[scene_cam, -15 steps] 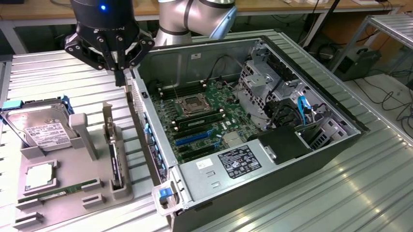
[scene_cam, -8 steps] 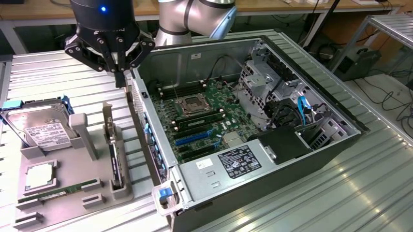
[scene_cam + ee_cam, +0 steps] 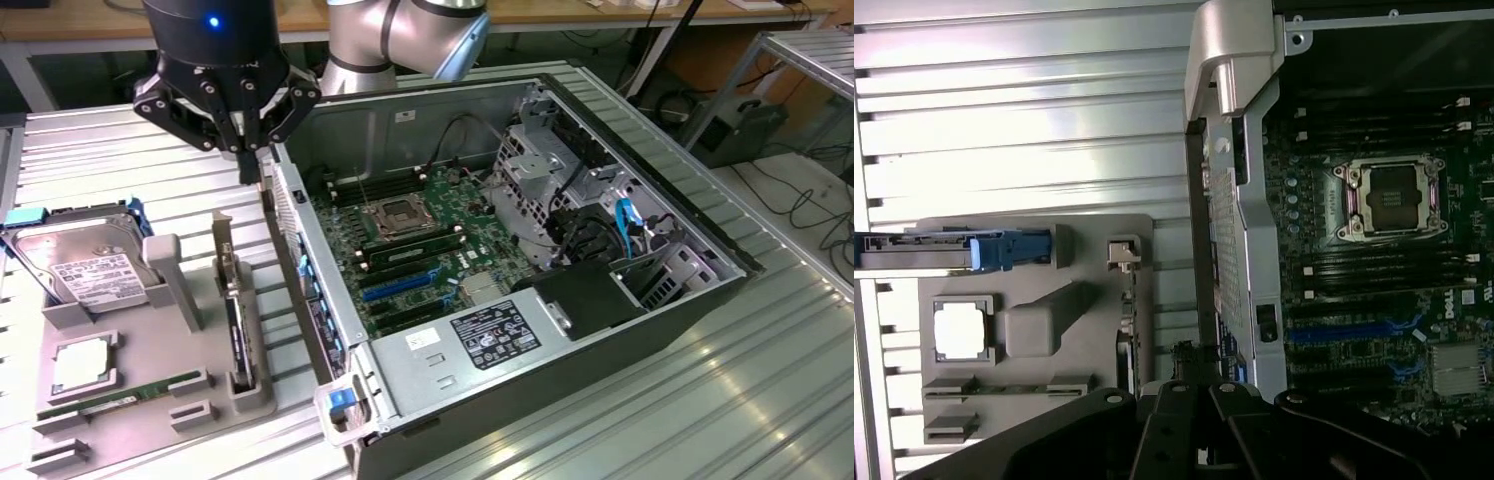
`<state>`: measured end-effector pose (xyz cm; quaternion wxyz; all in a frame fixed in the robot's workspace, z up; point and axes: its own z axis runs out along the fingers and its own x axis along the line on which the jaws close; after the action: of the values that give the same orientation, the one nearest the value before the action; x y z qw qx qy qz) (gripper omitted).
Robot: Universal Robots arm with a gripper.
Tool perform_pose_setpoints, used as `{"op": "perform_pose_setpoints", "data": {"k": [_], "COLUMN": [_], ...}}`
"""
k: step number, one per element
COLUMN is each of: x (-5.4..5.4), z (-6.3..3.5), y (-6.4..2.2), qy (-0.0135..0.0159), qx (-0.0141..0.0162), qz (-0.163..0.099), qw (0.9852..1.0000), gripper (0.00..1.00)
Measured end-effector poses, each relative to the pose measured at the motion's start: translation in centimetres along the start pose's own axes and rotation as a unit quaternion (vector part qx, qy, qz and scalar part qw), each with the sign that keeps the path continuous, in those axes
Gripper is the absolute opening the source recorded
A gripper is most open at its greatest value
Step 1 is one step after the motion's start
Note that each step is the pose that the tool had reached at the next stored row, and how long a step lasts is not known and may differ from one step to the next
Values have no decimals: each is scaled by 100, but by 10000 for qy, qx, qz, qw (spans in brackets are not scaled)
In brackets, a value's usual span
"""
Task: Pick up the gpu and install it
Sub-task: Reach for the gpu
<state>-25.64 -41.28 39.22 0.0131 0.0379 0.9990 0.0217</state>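
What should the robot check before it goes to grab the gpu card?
1. Pincer empty: ok, it holds nothing.
2. Pincer open to grab: not ok, it is shut.
3. gpu standing upright in the gray tray: ok.
4. Pincer right above the gpu: not ok, it hangs off to one side, near the case wall.
5. Computer case open: ok.
6. Blue slot free: ok, nothing is plugged in it.
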Motion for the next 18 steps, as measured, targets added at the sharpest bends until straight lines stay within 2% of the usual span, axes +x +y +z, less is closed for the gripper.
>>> {"op": "perform_pose_setpoints", "data": {"k": [18], "x": [3], "z": [5], "y": [-57], "qy": [0], "qx": [0], "qz": [0], "qw": [10000], "gripper": [11]}}
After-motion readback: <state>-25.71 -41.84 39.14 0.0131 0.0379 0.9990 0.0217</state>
